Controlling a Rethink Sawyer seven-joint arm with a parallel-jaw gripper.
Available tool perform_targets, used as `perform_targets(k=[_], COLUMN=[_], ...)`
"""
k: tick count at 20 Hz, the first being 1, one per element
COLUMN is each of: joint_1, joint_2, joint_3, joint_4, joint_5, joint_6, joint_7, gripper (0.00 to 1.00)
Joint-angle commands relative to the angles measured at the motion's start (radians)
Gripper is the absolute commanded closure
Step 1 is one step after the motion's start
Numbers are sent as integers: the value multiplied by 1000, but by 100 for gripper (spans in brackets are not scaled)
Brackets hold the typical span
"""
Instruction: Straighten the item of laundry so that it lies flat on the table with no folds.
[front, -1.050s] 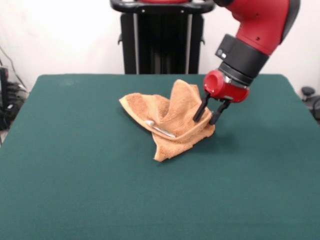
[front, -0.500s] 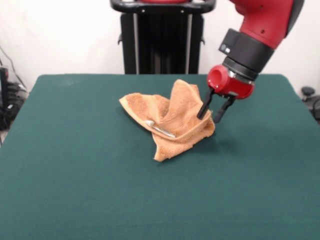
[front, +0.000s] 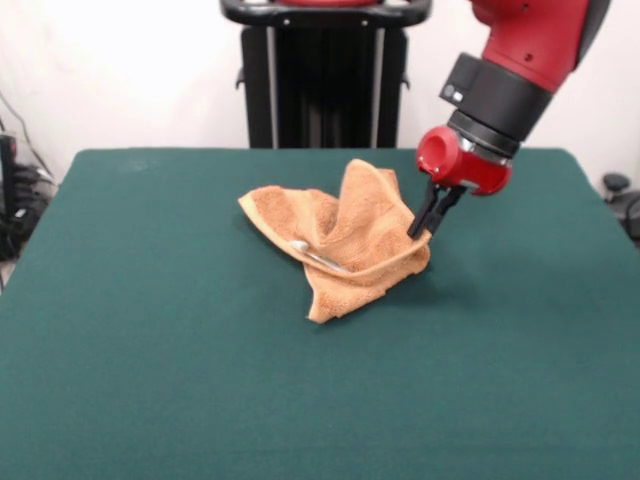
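Front view: the orange-tan terry hand towel (front: 345, 240) lies bunched near the middle of the dark green surface (front: 150, 380), a little toward the far side. It rises in a peak at its far right part and sags into folds below, with a silver metal spoon (front: 318, 257) showing in a crease near its centre. One lobe runs out to the picture's left and a lower corner points toward the camera.

The tool (front: 421, 227) hangs from the red wrist at the towel's right-hand edge. Its two black fingers (front: 430, 205) stand drawn close together, and their tips meet the cloth just beside the fold at the right corner. They appear pinched on that edge, though the contact is too small to be sure.

The bulk of the towel lies to the picture's left of the tool, and bare surface lies to the right. So, as I judge it, a pull rightward, away from the heap, would draw that corner out and open the folds.

No other view shows this moment.
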Motion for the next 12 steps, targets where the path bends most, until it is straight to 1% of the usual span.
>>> perform_targets(k=[1,8,12], joint_1=[23,27,31], joint_2=[37,43,42], joint_3=[117,108,103], joint_4=[-16,-22,-19], joint_5=[-18,-18,-22], joint_6=[140,163,139], joint_7=[101,106,115], gripper=[100,100,100])
